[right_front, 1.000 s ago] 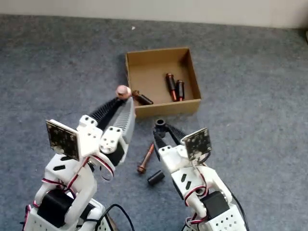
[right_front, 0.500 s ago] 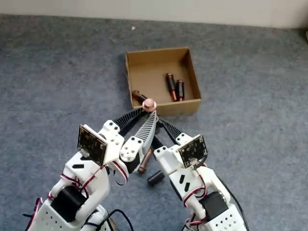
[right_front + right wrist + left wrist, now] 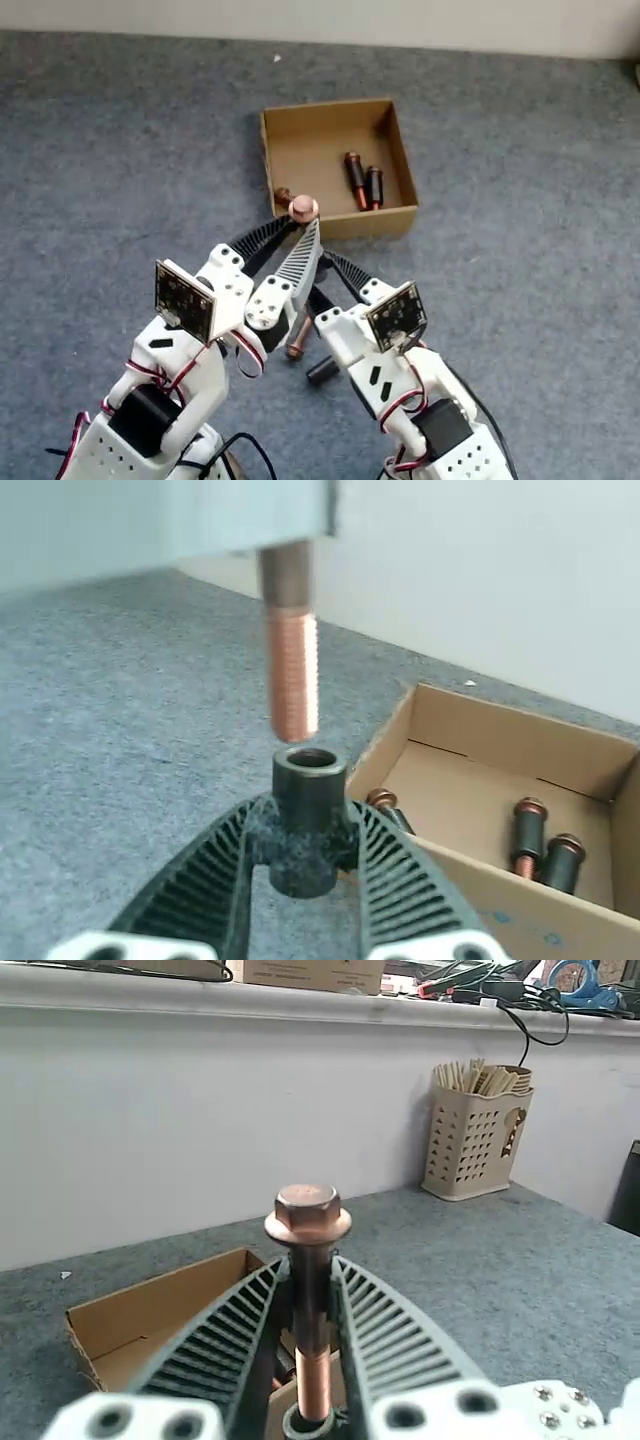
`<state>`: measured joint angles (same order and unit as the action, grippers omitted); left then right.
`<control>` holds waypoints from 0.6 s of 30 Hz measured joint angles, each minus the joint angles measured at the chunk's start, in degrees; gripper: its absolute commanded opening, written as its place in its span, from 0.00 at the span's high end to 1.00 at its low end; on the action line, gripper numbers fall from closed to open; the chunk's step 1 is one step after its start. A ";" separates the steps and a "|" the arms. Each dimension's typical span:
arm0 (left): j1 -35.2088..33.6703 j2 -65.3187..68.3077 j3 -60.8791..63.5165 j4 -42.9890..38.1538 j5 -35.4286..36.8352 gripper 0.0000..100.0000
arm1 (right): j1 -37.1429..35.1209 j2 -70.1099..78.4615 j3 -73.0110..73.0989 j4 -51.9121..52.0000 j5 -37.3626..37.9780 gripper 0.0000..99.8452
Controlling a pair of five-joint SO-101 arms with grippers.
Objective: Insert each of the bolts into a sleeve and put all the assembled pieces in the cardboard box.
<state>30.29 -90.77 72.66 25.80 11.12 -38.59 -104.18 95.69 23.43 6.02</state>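
Left gripper (image 3: 308, 1260) is clamping a copper bolt (image 3: 310, 1290) mid-shank, fingers nearly closed round it. The bolt is standing upright, hex head on top, threaded end hanging below the fingers. Between the two arms, a loose bolt (image 3: 293, 348) and a loose black sleeve (image 3: 322, 370) are lying on the grey carpet (image 3: 520, 300), near each other but apart. Right gripper (image 3: 307, 820) is pinching another black sleeve (image 3: 308, 790) upright, mouth up, fingers narrowed onto its sides. The held bolt's tip is hanging just above that mouth, lined up w/ it; can't tell if it's touching. The cardboard box (image 3: 370, 222) is sitting just beyond both grippers w/ three assembled pieces inside: one (image 3: 283, 197) by the near-left corner, two (image 3: 355, 180) side by side further right. Small blue print is showing on the box's front wall, too small to read.
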 measured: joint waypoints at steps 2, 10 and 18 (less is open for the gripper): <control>-0.70 0.00 0.88 -0.18 0.00 0.99 | -0.26 0.00 0.00 0.00 1.23 0.99; -0.53 0.09 2.20 -0.26 0.00 0.99 | -0.35 0.00 0.00 0.00 1.93 0.99; -0.26 0.00 4.92 -0.26 0.00 0.99 | -0.44 0.09 0.00 0.00 1.93 0.99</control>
<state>30.02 -90.77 77.58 25.54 11.12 -39.03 -104.09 95.69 23.43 7.96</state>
